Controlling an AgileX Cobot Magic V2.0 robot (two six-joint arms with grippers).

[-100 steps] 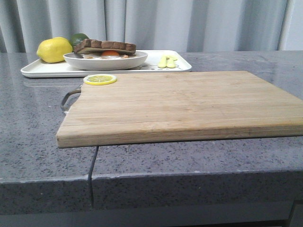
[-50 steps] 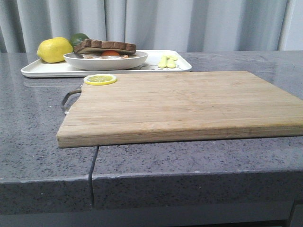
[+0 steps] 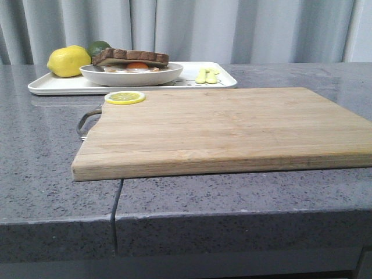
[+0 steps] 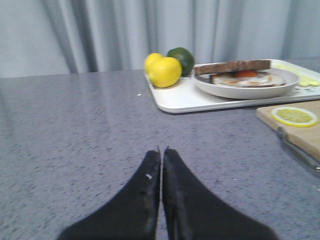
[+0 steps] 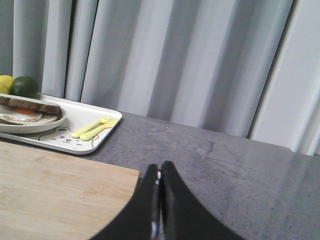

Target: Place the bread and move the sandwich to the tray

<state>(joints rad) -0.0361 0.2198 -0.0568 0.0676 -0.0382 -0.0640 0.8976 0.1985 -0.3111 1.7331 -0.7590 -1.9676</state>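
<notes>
The sandwich point(image 3: 130, 58), egg toast with a dark-crusted bread slice point(image 3: 131, 55) on top, lies in a round white dish point(image 3: 131, 74) on the white tray point(image 3: 52, 85) at the back left. It also shows in the left wrist view point(image 4: 242, 74) and the right wrist view point(image 5: 27, 109). My left gripper point(image 4: 161, 150) is shut and empty over the grey counter, short of the tray point(image 4: 182, 101). My right gripper point(image 5: 160, 164) is shut and empty near the far right corner of the wooden cutting board point(image 5: 55, 192). Neither gripper shows in the front view.
On the tray are a lemon point(image 3: 68, 61), a green lime point(image 3: 97, 46) and a yellow fork and spoon point(image 3: 206, 75). A wooden cutting board point(image 3: 221, 128) with a metal handle point(image 3: 87, 119) fills the middle, with a lemon slice point(image 3: 124, 97) on its far left corner. Curtains hang behind.
The whole front view has shifted slightly to the right. Nothing on the counter has moved relative to anything else.
</notes>
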